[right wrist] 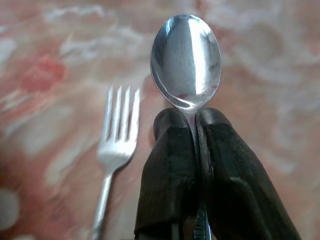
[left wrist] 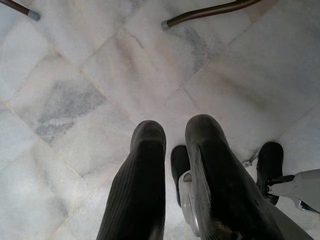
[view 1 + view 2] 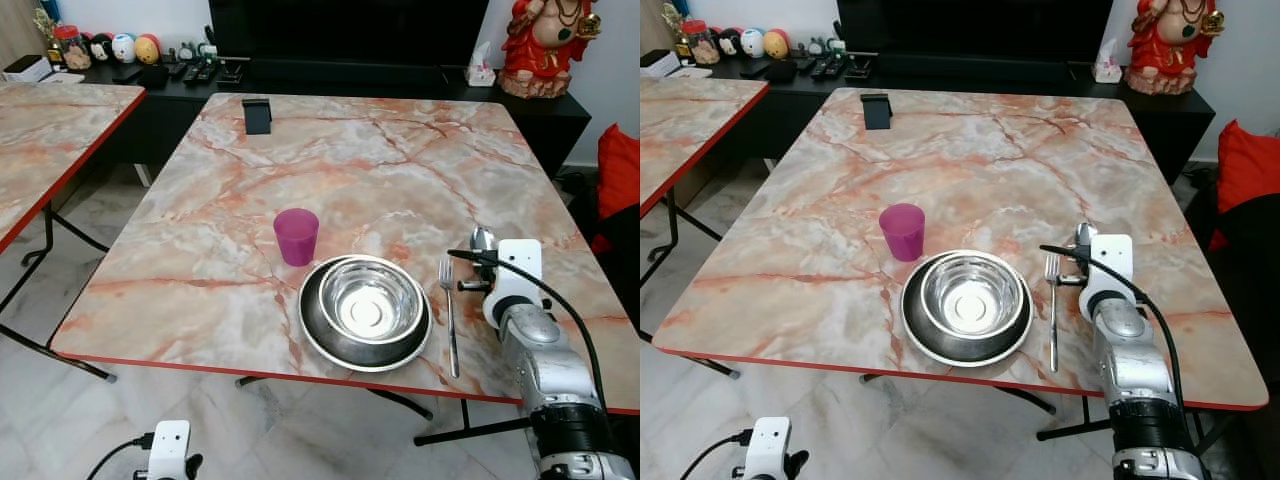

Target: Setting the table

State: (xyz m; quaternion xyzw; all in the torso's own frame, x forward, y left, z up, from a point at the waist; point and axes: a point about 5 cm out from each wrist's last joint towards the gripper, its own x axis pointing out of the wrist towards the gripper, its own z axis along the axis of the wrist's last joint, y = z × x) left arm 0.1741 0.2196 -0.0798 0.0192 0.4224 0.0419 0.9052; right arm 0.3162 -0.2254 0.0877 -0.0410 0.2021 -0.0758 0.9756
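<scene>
Pinching the spoon (image 1: 186, 60) by its neck, bowl pointing away, the right gripper (image 1: 192, 150) hovers just right of the fork (image 3: 449, 318), whose handle runs toward the robot beside the bowl (image 3: 366, 300).

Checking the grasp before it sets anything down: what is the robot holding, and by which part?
The right gripper holds a spoon by its neck, just below the bowl. The left gripper holds nothing.
</scene>
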